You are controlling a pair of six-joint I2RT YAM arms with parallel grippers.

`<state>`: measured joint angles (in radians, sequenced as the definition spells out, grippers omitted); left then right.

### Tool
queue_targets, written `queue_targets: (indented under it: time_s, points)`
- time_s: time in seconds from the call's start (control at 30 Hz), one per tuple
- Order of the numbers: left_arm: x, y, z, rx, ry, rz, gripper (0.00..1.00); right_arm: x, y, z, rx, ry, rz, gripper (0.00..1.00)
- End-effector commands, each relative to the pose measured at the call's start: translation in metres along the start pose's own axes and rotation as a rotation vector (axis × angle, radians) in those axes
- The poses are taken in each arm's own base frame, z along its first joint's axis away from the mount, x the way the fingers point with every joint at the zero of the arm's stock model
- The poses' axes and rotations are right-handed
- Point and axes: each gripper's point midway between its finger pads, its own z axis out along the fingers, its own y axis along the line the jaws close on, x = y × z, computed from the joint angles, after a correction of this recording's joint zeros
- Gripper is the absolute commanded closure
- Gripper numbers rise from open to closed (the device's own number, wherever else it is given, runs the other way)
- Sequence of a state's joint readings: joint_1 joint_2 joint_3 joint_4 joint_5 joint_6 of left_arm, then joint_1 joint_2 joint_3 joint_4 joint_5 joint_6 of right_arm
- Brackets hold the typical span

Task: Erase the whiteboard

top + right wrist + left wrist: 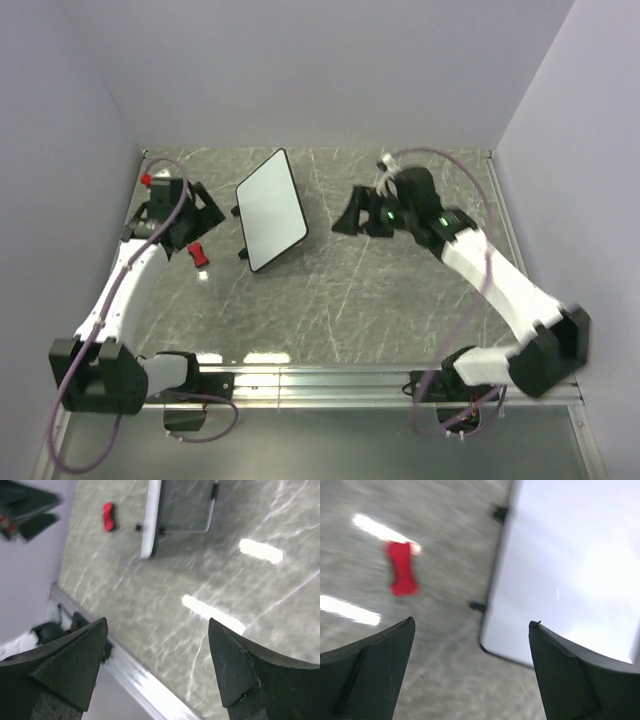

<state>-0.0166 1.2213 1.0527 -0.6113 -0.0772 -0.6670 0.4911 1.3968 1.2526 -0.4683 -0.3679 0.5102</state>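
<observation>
The whiteboard (271, 210) is a small white board with a thin black rim, lying tilted on the grey table left of centre; its face shows no marks. It also shows in the left wrist view (570, 570) and edge-on in the right wrist view (151, 520). A small red eraser (199, 254) lies on the table left of the board, seen too in the left wrist view (401, 569) and the right wrist view (107, 516). My left gripper (205, 208) is open and empty, left of the board. My right gripper (350, 218) is open and empty, right of the board.
Pale walls close the table on the left, back and right. A metal rail (330, 380) runs along the near edge by the arm bases. A red-tipped fitting (146, 179) sits near the left wrist.
</observation>
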Motion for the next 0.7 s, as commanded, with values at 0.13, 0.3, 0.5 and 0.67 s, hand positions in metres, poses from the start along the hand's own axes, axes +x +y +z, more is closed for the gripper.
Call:
queue_targets:
  time_s: [0.13,0.3,0.5,0.67]
  points:
    - [-0.002,-0.064,-0.069,0.220,-0.048,0.030,0.01,0.050,0.031,-0.079,-0.233,-0.142,-0.006,0.12]
    - [-0.045,-0.094,-0.121,0.320,-0.143,0.069,0.01,0.082,0.024,-0.100,-0.255,-0.147,0.007,0.12]
    - [-0.064,-0.104,-0.149,0.318,-0.149,0.071,0.01,0.104,0.013,-0.116,-0.224,-0.134,0.004,0.12]
    - [-0.059,-0.095,-0.162,0.317,-0.150,0.072,0.01,0.116,0.006,-0.127,-0.205,-0.139,0.012,0.12]
